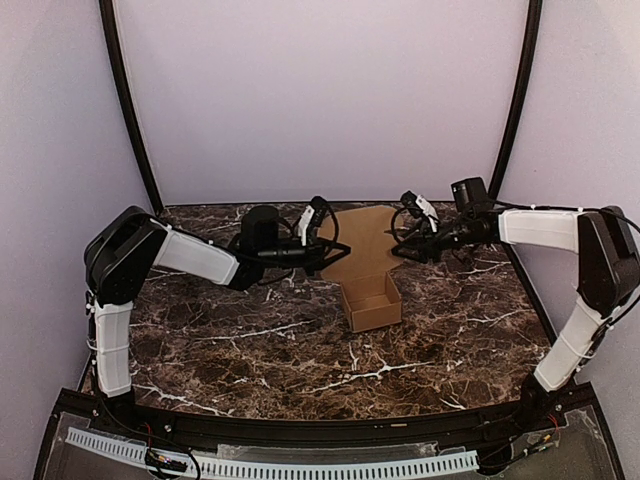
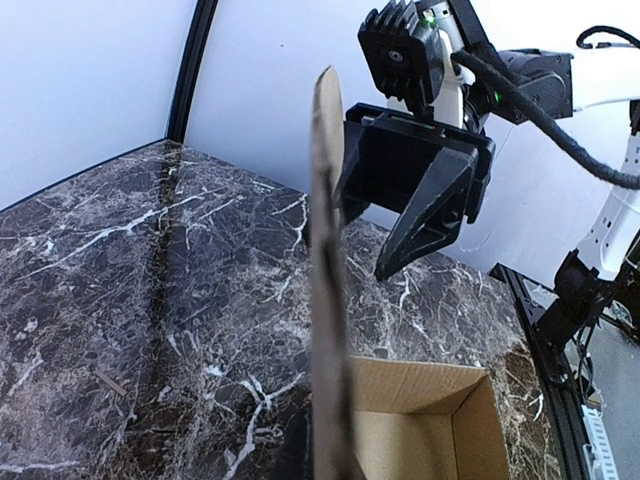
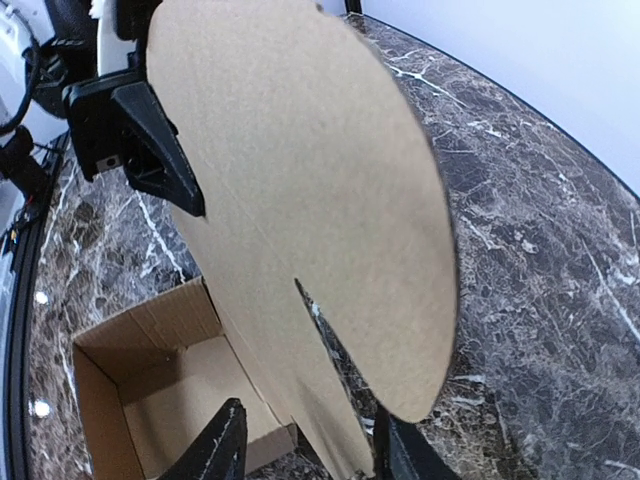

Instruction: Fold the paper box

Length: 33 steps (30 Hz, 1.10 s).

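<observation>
Mid-frame in the top view the paper box (image 1: 370,295) stands with tray open and lid flap upright: light, stiff, crease-prone card, so my left gripper (image 1: 322,240) pinches the flap's left edge and my right gripper (image 3: 310,430) straddles its right edge, spread.

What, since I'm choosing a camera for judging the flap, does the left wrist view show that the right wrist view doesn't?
Only the left wrist view: the paper box with its raised flap edge-on, a thin strip, and the right gripper beyond it.

Only the right wrist view: the flap's broad rounded face with a slit, the left gripper at its far edge, and the right fingers standing either side of the flap's base.

Both: the open tray of the box and the marble table.
</observation>
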{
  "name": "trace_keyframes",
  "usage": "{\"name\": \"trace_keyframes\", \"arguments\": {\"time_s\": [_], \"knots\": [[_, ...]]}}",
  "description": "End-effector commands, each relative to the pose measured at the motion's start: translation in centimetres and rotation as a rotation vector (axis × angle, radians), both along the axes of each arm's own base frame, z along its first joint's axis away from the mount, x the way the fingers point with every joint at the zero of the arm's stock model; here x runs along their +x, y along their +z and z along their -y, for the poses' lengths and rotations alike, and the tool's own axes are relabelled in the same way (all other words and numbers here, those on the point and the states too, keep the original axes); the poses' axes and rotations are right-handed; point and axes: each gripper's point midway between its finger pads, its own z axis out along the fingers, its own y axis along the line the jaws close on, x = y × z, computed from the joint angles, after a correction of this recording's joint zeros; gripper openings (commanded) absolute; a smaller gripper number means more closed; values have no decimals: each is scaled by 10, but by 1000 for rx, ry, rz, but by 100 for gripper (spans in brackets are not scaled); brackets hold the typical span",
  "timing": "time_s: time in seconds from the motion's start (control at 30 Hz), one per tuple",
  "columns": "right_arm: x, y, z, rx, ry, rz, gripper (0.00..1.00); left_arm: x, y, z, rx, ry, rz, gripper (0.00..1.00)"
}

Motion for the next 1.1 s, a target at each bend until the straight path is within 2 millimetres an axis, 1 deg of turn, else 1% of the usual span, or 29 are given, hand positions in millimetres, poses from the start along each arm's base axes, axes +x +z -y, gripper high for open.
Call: {"name": "trace_keyframes", "arguments": {"time_s": [0.0,0.13,0.17,0.23,0.4,0.5,0.6,0.7,0.83,0.93,1.07], "knots": [[3,13,-12,30,-16,19,38,1,41,-7,-108,35,6,1],[7,11,-12,20,-57,1,19,8,42,-9,-120,79,-11,1],[9,11,-11,14,-75,5,16,10,42,-9,-121,91,-14,1],[12,14,-10,10,-107,13,13,12,43,-10,-127,108,-26,1],[12,19,-16,-31,-153,69,5,16,47,-10,-144,156,-40,1],[11,19,-21,-60,-185,92,5,15,49,-3,-137,182,-40,1],[14,19,-23,-90,-235,98,5,18,51,2,-121,236,-29,1],[22,16,-20,-106,-290,76,5,19,51,6,-106,265,-21,1],[30,12,-16,-121,-341,63,5,11,55,17,-113,248,-10,1],[30,12,-20,-100,-336,32,7,8,57,22,-112,262,0,1],[17,14,-29,-76,-305,-15,11,13,55,23,-95,323,6,1]]}}
